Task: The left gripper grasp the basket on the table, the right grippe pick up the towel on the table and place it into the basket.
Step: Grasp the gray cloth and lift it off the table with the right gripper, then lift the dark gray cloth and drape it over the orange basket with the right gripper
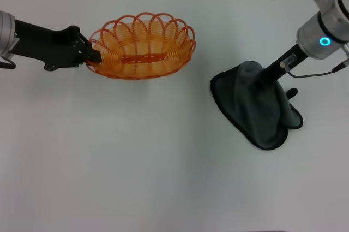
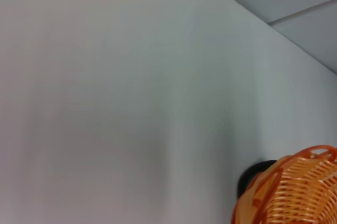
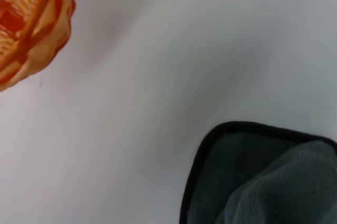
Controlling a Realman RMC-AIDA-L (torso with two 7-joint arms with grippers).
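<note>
**Two grippers engaged: one on the basket rim, one in the towel**

Two arms show in the head view, each cut off by the frame. The left gripper (image 1: 94,54) comes in from the left edge, its black fingers clamped on the scalloped rim of the basket (image 1: 143,46) at the basket's left end. The basket sits on the white worktop (image 1: 136,155) toward the far left and looks tipped, its held end higher than the right rim. The arm behind the gripper runs out of frame, so only its silver end and black link are seen.

The right gripper (image 1: 265,75) reaches down from the upper right corner, below a cyan ring, and its tip is buried in the dark grey towel (image 1: 256,109). The cloth peaks up around the tip like a tent, while its lower part and black stitched edge lie spread on the worktop. The fingers are hidden by the folds, so whether they are closed on the fabric cannot be told. A thin grey cable (image 1: 313,72) loops beside the arm.

The left wrist view shows only a corner of the basket (image 2: 295,192) with a dark shape behind it, too unclear to identify. The right wrist view shows a cut-off part of the basket (image 3: 31,23) and the towel's edged corner (image 3: 253,182), with bare worktop between them.

Basket and towel lie well apart. The near half of the worktop is open, and its far edge runs just behind the basket.
</note>
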